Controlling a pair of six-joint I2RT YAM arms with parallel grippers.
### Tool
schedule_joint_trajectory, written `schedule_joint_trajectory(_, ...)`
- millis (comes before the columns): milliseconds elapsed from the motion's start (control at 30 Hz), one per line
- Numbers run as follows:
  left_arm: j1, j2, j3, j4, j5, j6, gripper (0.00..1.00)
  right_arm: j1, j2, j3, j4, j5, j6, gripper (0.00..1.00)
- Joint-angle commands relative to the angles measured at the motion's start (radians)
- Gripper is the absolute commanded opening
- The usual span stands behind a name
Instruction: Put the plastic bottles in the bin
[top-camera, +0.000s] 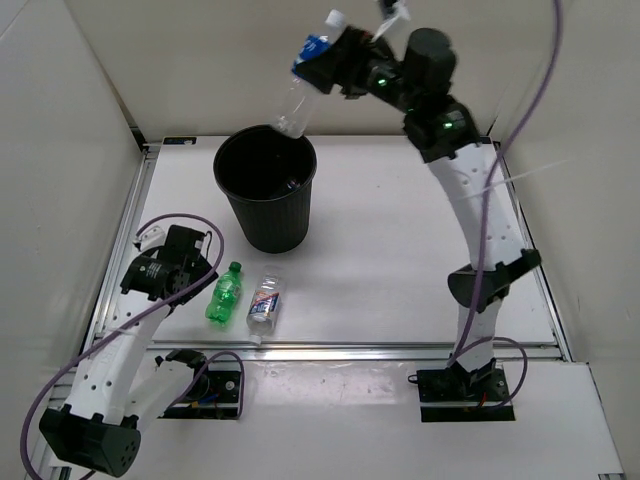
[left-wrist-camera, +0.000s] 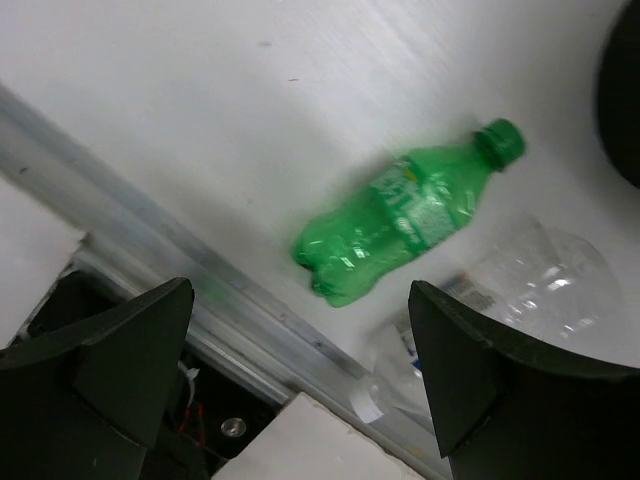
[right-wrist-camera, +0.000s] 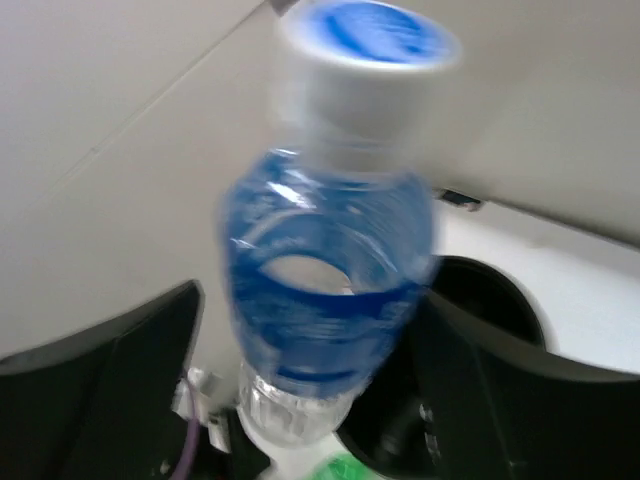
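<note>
right claw (top-camera: 330, 62): blue-label bottle (right-wrist-camera: 325, 270) base-first over bin (top-camera: 265, 215) below, drop-ready, grip unclear tbh | left claw (left-wrist-camera: 300, 300): open above green bottle (left-wrist-camera: 400, 215), probably next

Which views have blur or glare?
Right wrist: worst, the blue-label bottle is smeared and close to the lens. Left wrist: mild blur on the green bottle, glints on the clear bottle. Top external: sharp except for the blurred right arm and its bottle, and evenly lit, though the bin reads black inside.
</note>
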Motion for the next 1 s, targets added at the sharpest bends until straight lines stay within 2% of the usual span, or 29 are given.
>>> schedule_joint_trajectory(0,0.003,-0.015,-0.015,0.17,0.138,0.157,1.0,0.084,0.162,-0.04,0.046,0.137,-0.064,1.0)
schedule_joint_trajectory(33,0.003,-0.015,-0.027,0.199,0.179,0.235,1.0,0.098,0.196,-0.022,-0.004,0.137,-0.079,1.0)
schedule_joint_trajectory(100,0.003,0.014,-0.036,0.232,0.21,0.245,1.0,0.12,0.196,0.0,-0.074,0.172,-0.134,1.0)
schedule_joint_trajectory(167,0.003,0.046,-0.055,0.261,0.21,0.262,1.0,0.108,0.102,-0.13,-0.075,0.224,-0.171,1.0)
schedule_joint_trajectory(233,0.003,0.065,-0.075,0.302,0.236,0.262,1.0,0.073,0.023,-0.181,-0.075,0.235,-0.171,1.0)
schedule_joint_trajectory(367,0.003,0.079,-0.121,0.391,0.227,0.285,1.0,-0.024,-0.086,-0.316,-0.094,0.198,-0.153,1.0)
schedule_joint_trajectory(600,-0.029,0.172,-0.202,0.512,0.193,0.317,1.0,-0.056,-0.215,-0.485,-0.138,0.145,-0.153,1.0)
schedule_joint_trajectory(833,-0.053,0.286,-0.318,0.615,0.193,0.259,1.0,-0.105,-0.261,-0.519,-0.158,0.097,-0.144,1.0)
schedule_joint_trajectory(933,-0.072,0.3,-0.328,0.625,0.193,0.23,0.61,-0.133,-0.281,-0.528,-0.158,0.074,-0.135,1.0)
schedule_joint_trajectory(967,-0.072,0.3,-0.308,0.625,0.193,0.23,0.53,-0.144,-0.281,-0.539,-0.158,0.074,-0.135,1.0)
